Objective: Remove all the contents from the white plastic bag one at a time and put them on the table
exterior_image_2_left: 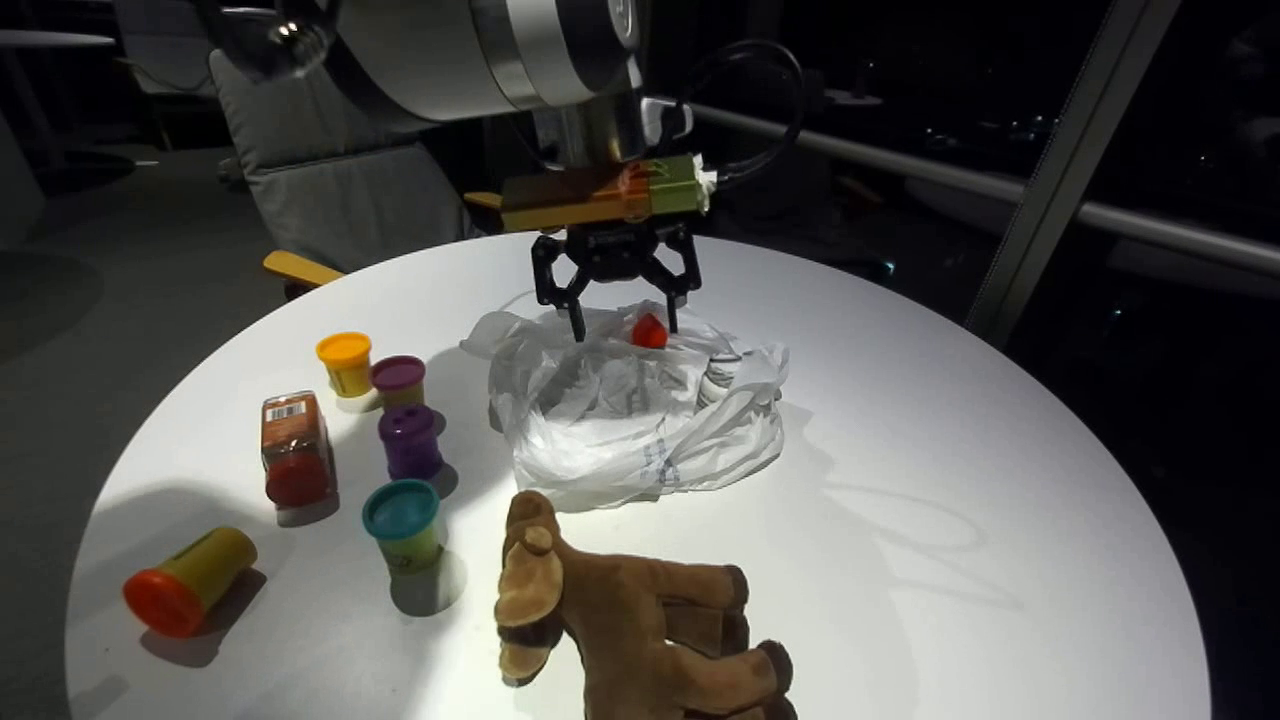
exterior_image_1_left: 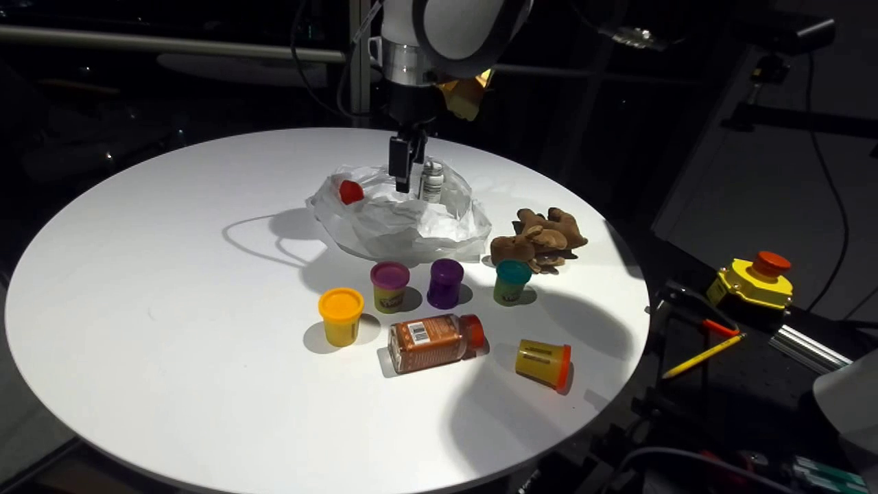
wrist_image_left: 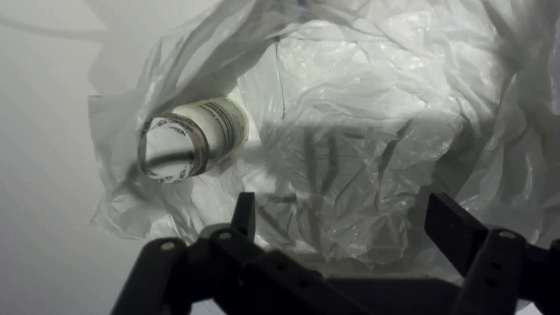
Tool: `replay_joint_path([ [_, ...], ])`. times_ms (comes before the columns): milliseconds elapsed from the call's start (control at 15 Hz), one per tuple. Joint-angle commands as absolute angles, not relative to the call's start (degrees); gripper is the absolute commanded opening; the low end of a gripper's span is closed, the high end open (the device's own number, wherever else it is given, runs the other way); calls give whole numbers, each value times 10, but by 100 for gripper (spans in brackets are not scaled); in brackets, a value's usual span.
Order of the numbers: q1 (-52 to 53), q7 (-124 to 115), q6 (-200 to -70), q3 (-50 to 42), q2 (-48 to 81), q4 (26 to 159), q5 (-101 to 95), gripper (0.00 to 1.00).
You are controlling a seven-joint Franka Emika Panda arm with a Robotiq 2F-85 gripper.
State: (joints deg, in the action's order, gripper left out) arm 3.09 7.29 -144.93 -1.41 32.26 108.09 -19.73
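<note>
Orange-lidded, the nearest tub in an exterior view lies on its side on the table, as does the jar behind it; acceptable, since the task sets no posture. Next, a yellow tub, pink-lidded tub, purple pot and teal-lidded tub stand on end, apart, consistent with single set-downs. A brown toy lies just beside the white bag, which slumps mouth upward, suiting entry from above. Within it: a pale bottle, judged the likely next pick. A red object shows at the bag's edge; inside or not, cannot tell. Above the bag, the pincer stands well spread, holding nothing, presumably wide to admit the bottle
</note>
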Motion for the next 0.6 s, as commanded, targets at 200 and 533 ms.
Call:
replay_joint_path([
  [200,31,37,-1482,-11,445,926,-144,100],
  [533,25,46,-1466,0,501,847,-100,100],
])
